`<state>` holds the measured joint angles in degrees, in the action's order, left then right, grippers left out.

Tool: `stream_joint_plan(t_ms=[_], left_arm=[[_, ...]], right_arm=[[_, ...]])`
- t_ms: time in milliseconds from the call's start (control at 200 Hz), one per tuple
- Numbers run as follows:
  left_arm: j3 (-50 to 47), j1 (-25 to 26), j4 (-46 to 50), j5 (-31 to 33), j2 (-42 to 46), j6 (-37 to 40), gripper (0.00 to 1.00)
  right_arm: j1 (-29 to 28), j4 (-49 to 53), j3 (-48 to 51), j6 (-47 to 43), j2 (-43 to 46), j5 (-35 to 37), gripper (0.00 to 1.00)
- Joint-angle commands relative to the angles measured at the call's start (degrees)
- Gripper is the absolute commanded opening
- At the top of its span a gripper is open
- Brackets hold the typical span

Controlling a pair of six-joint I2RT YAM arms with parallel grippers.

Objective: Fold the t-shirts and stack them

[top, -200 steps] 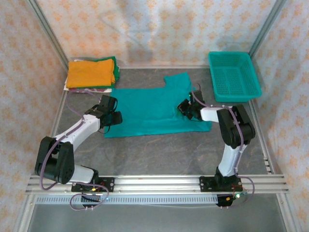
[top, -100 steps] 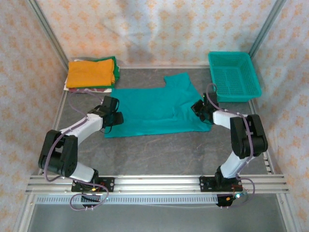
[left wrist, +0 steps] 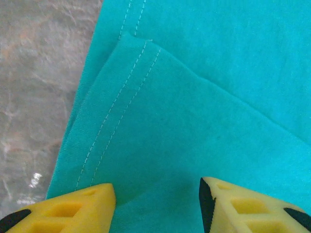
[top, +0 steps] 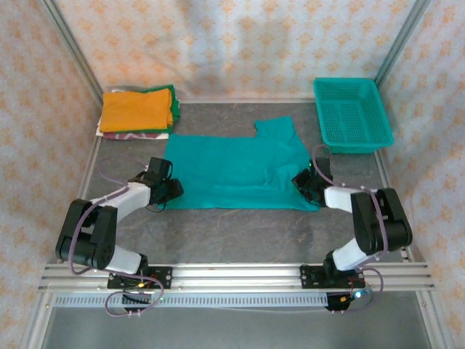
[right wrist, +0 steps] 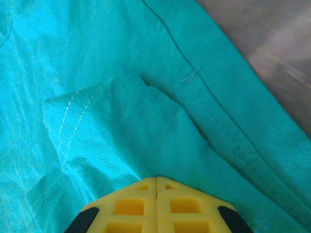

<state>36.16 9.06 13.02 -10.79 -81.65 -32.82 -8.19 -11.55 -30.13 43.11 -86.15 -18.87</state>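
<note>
Closed tight, the right fingers (right wrist: pixel 156 187) pinch a raised ridge of the teal t-shirt (top: pixel 236 167) at its near right corner, just inside the stitched hem, so we read them as holding the cloth. Across the shirt, the left fingers (top: pixel 173 190) stand apart with a clear gap over the near left corner, where a doubled layer of hem lies flat beneath them; as far as we can tell, nothing is gripped between them. The shirt itself lies spread on the bench (top: pixel 240 233) between the two arms, mostly flat, with a few soft wrinkles toward its right side and one sleeve reaching toward the back. We see one fold made in it, the near side turned over lengthwise. At the far left corner of the bench sits the stack of folded shirts (top: pixel 138 110), an orange one on top, a green edge showing behind it and a patterned one underneath. The teal mesh basket (top: pixel 354 116) stands at the far right, apart from the shirt. We judge the task well along: several shirts are folded and piled, and this one is left, needing its remaining folds and then a carry over to the stack.
</note>
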Motion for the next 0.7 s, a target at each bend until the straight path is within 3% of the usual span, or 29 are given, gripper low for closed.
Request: stream_joint_plan(t_ms=[0,210,395,515,671,691], left_arm=[[-3.72,0.81,5.7,-3.81,2.94,-5.98,0.51],[-8.39,2.92,11.98,-2.93,14.15,-8.82,0.5],[4.49,2.6,17.73,2.36,14.44,-0.59,0.51],[15.94,0.23,16.01,3.17,6.48,5.93,0.52],[35.22,-0.44,20.11,8.36,-8.19,15.12,0.54],[37.79,-0.44,21.05,9.51,-10.21,15.97,0.6]], right_arm=[[0.09,6.4,4.24,1.1,5.82,3.79,0.08],[0.11,17.34,4.5,-2.0,18.02,6.55,0.11],[0.03,21.7,-4.91,-4.21,20.17,4.61,0.16],[0.01,21.71,-15.81,-8.52,12.15,3.27,0.24],[-0.02,30.47,-38.6,-17.53,-5.66,2.26,0.33],[-0.04,31.75,-41.47,-18.35,-7.89,2.55,0.33]])
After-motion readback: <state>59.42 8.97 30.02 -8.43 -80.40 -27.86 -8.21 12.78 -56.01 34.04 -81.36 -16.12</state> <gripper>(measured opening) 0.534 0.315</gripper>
